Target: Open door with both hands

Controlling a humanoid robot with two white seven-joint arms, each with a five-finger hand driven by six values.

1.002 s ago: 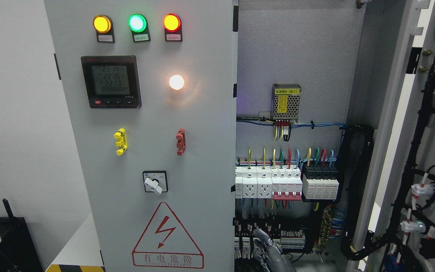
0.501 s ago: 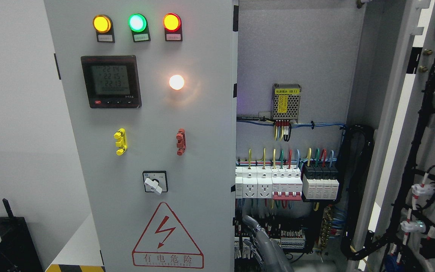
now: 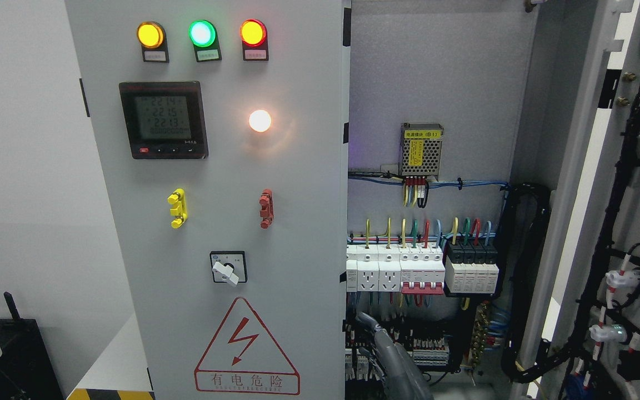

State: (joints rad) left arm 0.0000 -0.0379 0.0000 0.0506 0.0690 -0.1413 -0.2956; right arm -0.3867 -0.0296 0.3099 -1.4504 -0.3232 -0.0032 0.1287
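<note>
The grey left cabinet door (image 3: pixel 298 166) is closed and carries lamps, a meter and a rotary switch (image 3: pixel 228 268). The right door (image 3: pixel 586 166) stands swung wide to the right, baring the cabinet interior (image 3: pixel 436 72). My right hand (image 3: pixel 376 338) comes up from the bottom edge just right of the middle. Its grey fingers (image 3: pixel 365 321) are stretched upward and hold nothing. They are close to the free edge of the left door, in front of the lower terminal rows. I cannot tell if they touch that edge. My left hand is out of view.
Breakers and sockets (image 3: pixel 409 269) with coloured wires sit mid-cabinet, under a power supply (image 3: pixel 421 149). Black cable bundles (image 3: pixel 620 233) run down the inside of the open door. A high-voltage warning triangle (image 3: pixel 246 347) marks the left door. A black box (image 3: pixel 3 355) stands at lower left.
My right hand has shifted left toward the left door's free edge; over the last half second it barely moved. The doors have not moved.
</note>
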